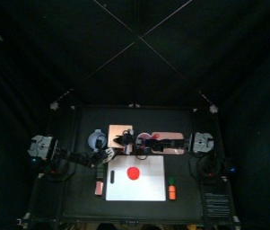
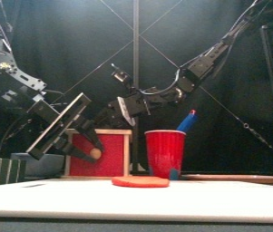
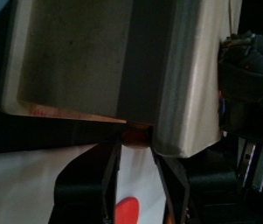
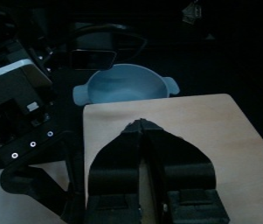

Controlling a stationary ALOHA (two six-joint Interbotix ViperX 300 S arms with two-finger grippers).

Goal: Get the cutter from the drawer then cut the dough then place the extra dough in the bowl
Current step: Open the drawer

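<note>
2 grippers: right gripper (image 4: 140, 128) pressed together atop wooden box (image 4: 197, 140), left gripper (image 3: 136, 149) slightly spread at drawer front (image 2: 114, 156).

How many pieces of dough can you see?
1. One flat red dough disc lies on the white cutting board, in front of the red cup. More might be hidden inside the wooden box.
</note>
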